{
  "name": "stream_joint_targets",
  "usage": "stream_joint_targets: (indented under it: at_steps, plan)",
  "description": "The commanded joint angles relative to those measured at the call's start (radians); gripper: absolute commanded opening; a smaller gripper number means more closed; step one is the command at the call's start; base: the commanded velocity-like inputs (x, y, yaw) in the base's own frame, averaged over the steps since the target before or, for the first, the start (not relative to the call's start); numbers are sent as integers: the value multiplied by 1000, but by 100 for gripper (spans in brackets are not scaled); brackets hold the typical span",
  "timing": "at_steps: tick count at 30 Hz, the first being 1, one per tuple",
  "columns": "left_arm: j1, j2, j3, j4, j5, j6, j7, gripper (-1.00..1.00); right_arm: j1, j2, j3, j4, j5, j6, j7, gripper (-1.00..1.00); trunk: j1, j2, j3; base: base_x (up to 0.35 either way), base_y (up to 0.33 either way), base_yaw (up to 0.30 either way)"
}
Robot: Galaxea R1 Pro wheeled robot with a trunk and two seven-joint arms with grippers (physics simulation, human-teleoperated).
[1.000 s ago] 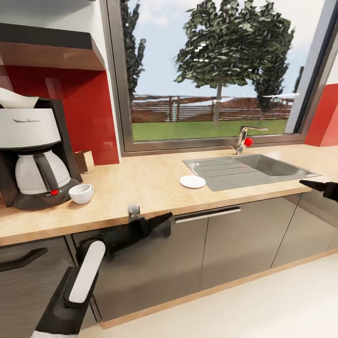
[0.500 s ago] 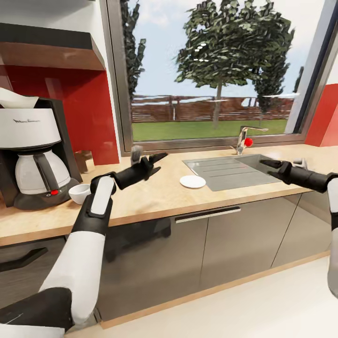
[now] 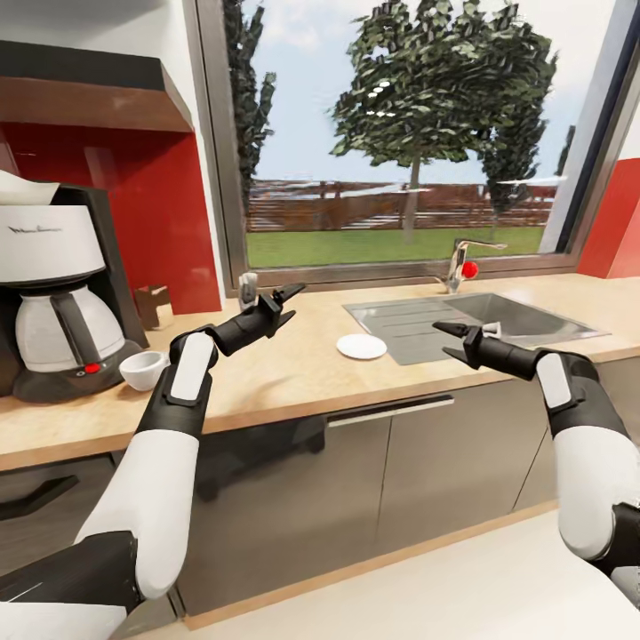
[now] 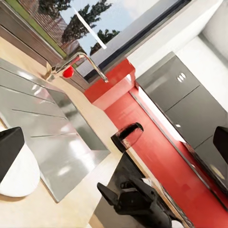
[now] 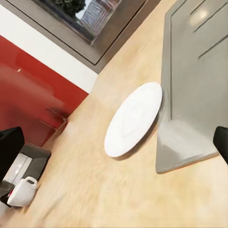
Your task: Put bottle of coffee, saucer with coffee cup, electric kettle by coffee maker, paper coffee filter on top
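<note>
The coffee maker (image 3: pixel 53 293) stands at the countertop's (image 3: pixel 293 373) left end with the paper coffee filter (image 3: pixel 22 188) on top. The white coffee cup (image 3: pixel 142 369) sits beside its base. The saucer (image 3: pixel 362 347) lies by the sink's near left corner and is empty, as the right wrist view confirms (image 5: pixel 134 118). My left gripper (image 3: pixel 286 304) hovers open over the counter between cup and saucer. My right gripper (image 3: pixel 452 342) is open at the counter's front edge, right of the saucer. The electric kettle (image 4: pixel 127 137) stands on the counter beyond the sink. The bottle of coffee is out of view.
A steel sink (image 3: pixel 471 320) with a drainboard and a faucet (image 3: pixel 462 262) fills the counter's right part. A small tan box (image 3: pixel 153 305) stands against the red backsplash near the coffee maker. A dark shelf (image 3: pixel 89 76) hangs above it. A window runs behind the counter.
My left arm rose from below the counter's edge to above the counter. My right arm swung in from the right toward the saucer. The head view shifted slightly to the right.
</note>
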Motion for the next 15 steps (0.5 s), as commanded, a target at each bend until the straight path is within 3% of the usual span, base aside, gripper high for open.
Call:
stream_joint_targets:
  at_steps: [1,9,11,15]
  plan:
    - [-1,-1,4,0,-2,7,-3,100,-1,4,-3,2,5,4,6,100,0,-1,-1,51,-34,0]
    - [-1,-1,4,3,-3,7,-3,100,-1,19,-3,11,6,3,5,100,0,-1,-1,167,-115,0]
    - [-1,-1,2,4,-3,7,-3,100,-1,36,-3,12,6,3,4,100,0,-1,-1,145,-99,0]
    - [-1,-1,2,5,-3,7,-3,100,-1,48,-3,16,6,3,4,100,0,-1,-1,171,-116,0]
